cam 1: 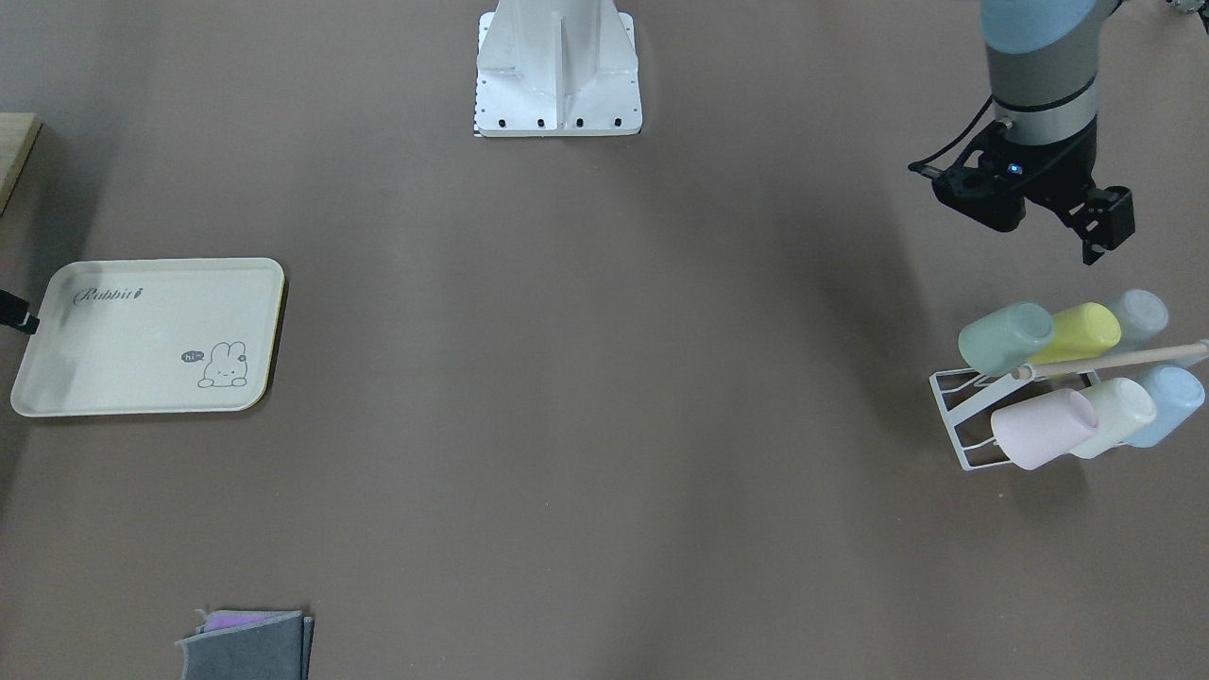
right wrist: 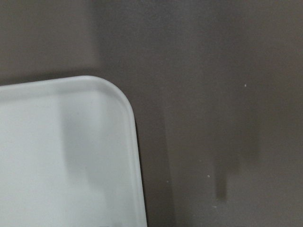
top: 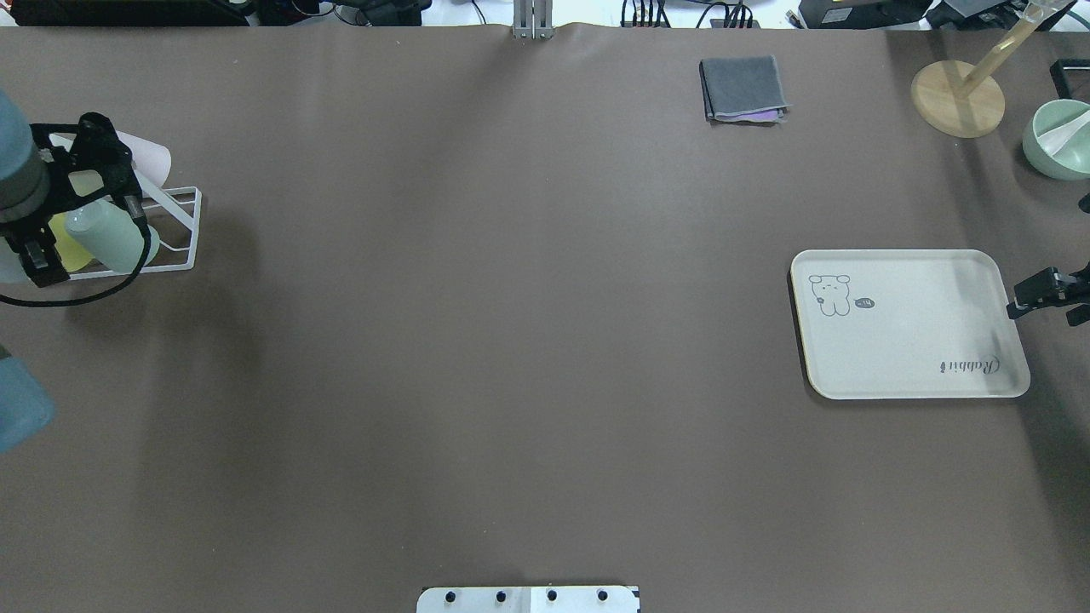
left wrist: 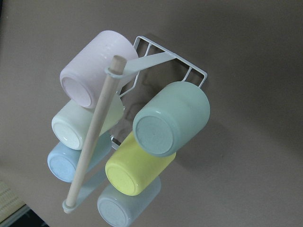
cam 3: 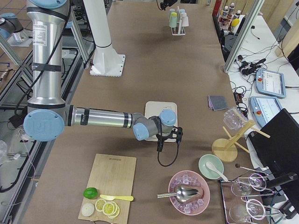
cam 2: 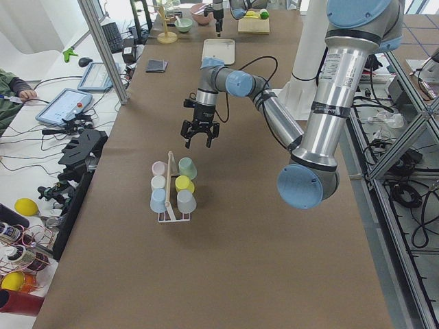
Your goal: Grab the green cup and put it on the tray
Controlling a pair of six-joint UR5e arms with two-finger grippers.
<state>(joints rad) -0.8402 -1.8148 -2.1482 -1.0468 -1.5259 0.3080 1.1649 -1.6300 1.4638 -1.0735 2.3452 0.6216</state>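
Observation:
The green cup stands upside down on a white wire rack, at the rack's end nearest the table's middle. It also shows in the overhead view and, bottom toward the camera, in the left wrist view. My left gripper hovers open and empty above the rack, over the cups. The cream tray with "Rabbit" lettering lies bare at the other end of the table. My right gripper is open and empty just off the tray's outer edge; the right wrist view shows one tray corner.
The rack also holds yellow, pink, whitish-green and pale blue cups under a wooden rod. A folded grey cloth, a wooden stand and a green bowl sit along the far edge.

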